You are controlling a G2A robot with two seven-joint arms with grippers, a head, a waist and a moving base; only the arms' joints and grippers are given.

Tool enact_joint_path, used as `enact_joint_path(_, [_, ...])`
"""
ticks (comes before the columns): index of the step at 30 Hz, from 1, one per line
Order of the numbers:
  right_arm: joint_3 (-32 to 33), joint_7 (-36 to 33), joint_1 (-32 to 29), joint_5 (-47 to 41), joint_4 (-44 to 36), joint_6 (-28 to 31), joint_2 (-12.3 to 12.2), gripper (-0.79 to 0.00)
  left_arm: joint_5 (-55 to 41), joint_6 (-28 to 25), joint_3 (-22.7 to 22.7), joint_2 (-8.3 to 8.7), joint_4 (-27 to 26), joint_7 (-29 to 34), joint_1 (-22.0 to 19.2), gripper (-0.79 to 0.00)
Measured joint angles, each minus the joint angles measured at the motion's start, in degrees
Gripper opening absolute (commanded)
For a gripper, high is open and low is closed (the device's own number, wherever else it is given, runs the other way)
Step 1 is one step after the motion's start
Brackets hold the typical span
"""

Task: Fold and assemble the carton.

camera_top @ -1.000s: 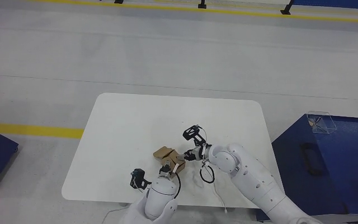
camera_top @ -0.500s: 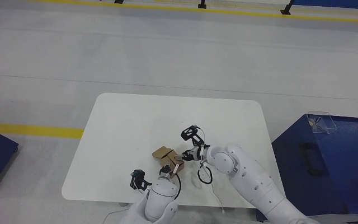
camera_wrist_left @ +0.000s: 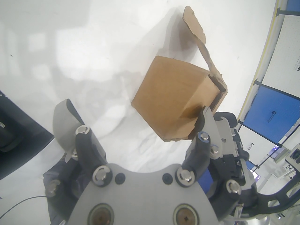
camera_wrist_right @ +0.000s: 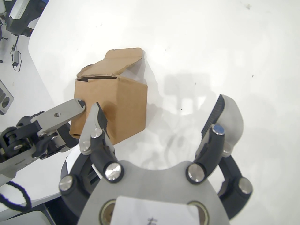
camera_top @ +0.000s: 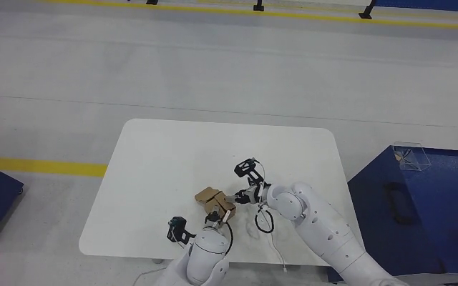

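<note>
The carton [camera_top: 213, 199] with its top flap [camera_wrist_left: 194, 26] unfolded
It sits near the front edge of the table [camera_top: 157, 179]; the left gripper [camera_wrist_left: 134, 110] and the right gripper [camera_wrist_right: 159, 105] gape wide, holding nothing, with one finger each against it. Brace one side, then fold the flap squarely.

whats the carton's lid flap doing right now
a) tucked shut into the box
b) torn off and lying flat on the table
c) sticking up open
c: the carton stands on the table with its lid flap raised above the open top, still attached and not tucked in.
</note>
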State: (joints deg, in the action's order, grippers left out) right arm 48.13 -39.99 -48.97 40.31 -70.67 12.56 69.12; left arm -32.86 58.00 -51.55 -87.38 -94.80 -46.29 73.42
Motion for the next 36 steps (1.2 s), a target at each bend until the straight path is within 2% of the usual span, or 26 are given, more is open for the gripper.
enact_joint_path(6, [-0.2,0.3,0.3,0.3,1.0,0.0,0.4,0.0,0.1,0.0,-0.6,-0.48,1.1,0.0,-0.6,0.0])
enact_joint_path(13, [1.8,2.0,0.1,-1.8,1.2,0.3,0.4,0.0,2.7,0.0,-2.3,-0.82,-3.0,0.0,1.4,0.0])
enact_joint_path(16, [2.8,3.5,-0.3,-1.8,0.5,1.4,0.3,0.0,4.4,0.0,-3.4,-1.04,-6.8,0.0,2.8,0.0])
enact_joint_path(22, [5.5,11.2,-3.8,2.6,-3.5,4.7,-0.7,0.0,12.4,0.0,-6.2,-1.62,-16.2,0.0,7.2,0.0])
enact_joint_path(26, [7.0,15.1,-6.4,5.1,-5.9,3.2,-1.2,0.0,12.9,-0.5,-5.8,-2.51,-22.6,0.0,9.0,0.0])
enact_joint_path(34, [7.1,15.3,-6.5,5.3,-6.1,3.4,-1.2,0.0,12.8,-0.7,-5.8,-2.52,-22.4,-0.1,9.0,0.0])
enact_joint_path(36, [8.5,18.4,-7.5,7.6,-7.5,4.5,-1.6,0.0,12.8,-0.7,-5.8,-2.52,-22.4,-0.1,9.0,0.0])
